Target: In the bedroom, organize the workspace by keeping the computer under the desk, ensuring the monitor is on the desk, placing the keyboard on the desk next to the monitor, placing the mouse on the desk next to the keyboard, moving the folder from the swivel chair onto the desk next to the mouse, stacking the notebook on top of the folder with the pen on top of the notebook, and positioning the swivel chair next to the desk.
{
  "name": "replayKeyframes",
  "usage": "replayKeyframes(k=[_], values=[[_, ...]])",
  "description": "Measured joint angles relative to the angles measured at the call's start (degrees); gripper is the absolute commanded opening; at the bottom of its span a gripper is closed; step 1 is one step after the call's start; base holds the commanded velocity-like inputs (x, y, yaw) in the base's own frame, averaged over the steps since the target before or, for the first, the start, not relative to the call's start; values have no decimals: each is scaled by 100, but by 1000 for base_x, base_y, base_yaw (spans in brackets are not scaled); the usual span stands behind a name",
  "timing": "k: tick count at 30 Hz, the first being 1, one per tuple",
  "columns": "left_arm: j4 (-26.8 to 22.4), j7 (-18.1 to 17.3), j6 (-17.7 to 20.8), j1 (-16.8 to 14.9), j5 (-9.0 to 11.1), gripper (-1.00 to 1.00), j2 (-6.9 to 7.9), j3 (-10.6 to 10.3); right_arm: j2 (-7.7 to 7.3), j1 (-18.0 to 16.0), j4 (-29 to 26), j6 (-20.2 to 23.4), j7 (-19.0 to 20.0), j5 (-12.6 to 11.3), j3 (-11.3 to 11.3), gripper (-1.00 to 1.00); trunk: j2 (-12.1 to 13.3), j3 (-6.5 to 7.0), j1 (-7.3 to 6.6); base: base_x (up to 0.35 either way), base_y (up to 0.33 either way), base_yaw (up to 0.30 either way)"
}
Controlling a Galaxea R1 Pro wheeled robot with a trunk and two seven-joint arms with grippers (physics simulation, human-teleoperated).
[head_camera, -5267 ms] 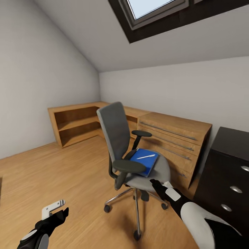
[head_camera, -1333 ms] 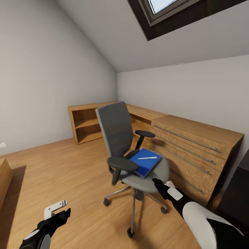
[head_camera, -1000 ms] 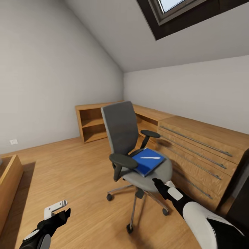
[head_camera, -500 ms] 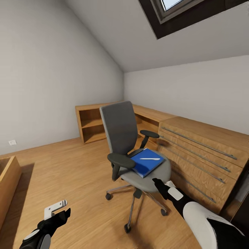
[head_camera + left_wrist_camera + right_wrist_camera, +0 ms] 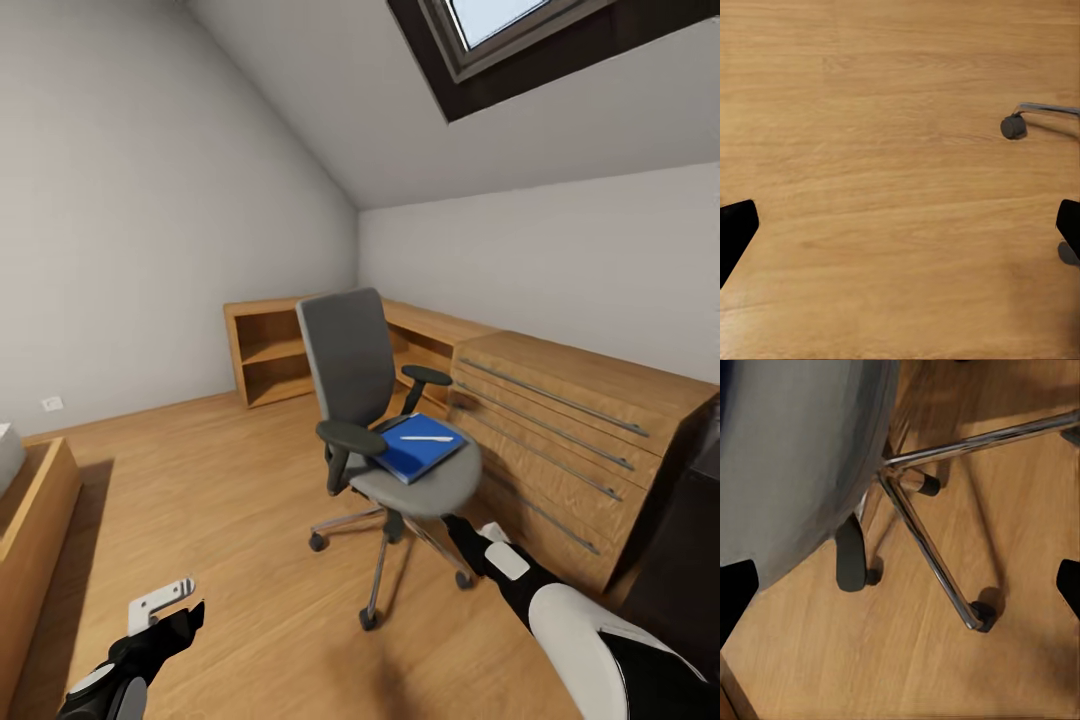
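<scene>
Fingers of both arms were seen spread wide and grasping nothing: the left gripper [image 5: 165,612] was held low over bare wooden floor [image 5: 200,480], and the right gripper [image 5: 462,535] was held just in front of the seat edge, with its dark fingertips [image 5: 735,592] framing the underside of the seat in the right wrist view.

The swivel chair [image 5: 385,420] was found standing on the floor, near the light wooden drawer unit [image 5: 570,440] but apart from it. It was judged to be the heaviest item in reach, yet easily rolled on its casters; a push or pull at the padded seat rim or an armrest was judged safer than at the slim chrome legs [image 5: 926,547], which would likely slip through a grip.

The folder [image 5: 418,446] was seen lying flat on the seat, thin, stiff and light. An overhanging edge was judged the best place to pinch it, and it should be kept level.

The pen [image 5: 427,438] was seen resting on top of the folder, slim and smooth, and was judged liable to roll off if the folder were tilted.

An open wooden shelf unit [image 5: 270,355] stood in the corner; nothing could be made out on its shelves.
</scene>
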Motion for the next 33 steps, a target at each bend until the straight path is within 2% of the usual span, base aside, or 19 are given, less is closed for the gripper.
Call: replayKeyframes(k=[5, 15, 23, 28, 29, 30, 33], values=[[0, -1, 0, 0, 0, 100, -3, 0, 8, -3, 18, -219, -2, 9, 0, 100, 0, 0, 0, -336, 0, 0], [2, 7, 0, 0, 8, 100, -4, 0, 17, -2, 31, -322, -2, 18, 0, 100, 0, 0, -1, -301, 0, 0], [7, 2, -6, 0, 9, 100, -10, 0, 26, -4, 31, -356, -2, 25, 5, 100, 0, 0, -3, -82, 0, 0], [134, 6, -11, 0, 7, 100, -12, 0, 38, -3, 29, -556, -8, 92, 41, 100, 39, 18, -25, -17, 0, 0], [213, 7, -14, 0, 8, 100, -16, -3, 46, -2, 28, -700, -13, 165, 68, 100, 79, 36, -47, -6, 0, 0], [346, 10, -17, 0, 7, 100, -20, -7, 85, 1, 47, -929, -26, 373, 120, 100, 119, 54, -69, -4, 0, 0], [598, 6, -51, 0, 4, 100, -25, -21, 154, 11, 187, -1310, -46, 800, 201, 100, 239, 107, -135, -3, 0, 0]])
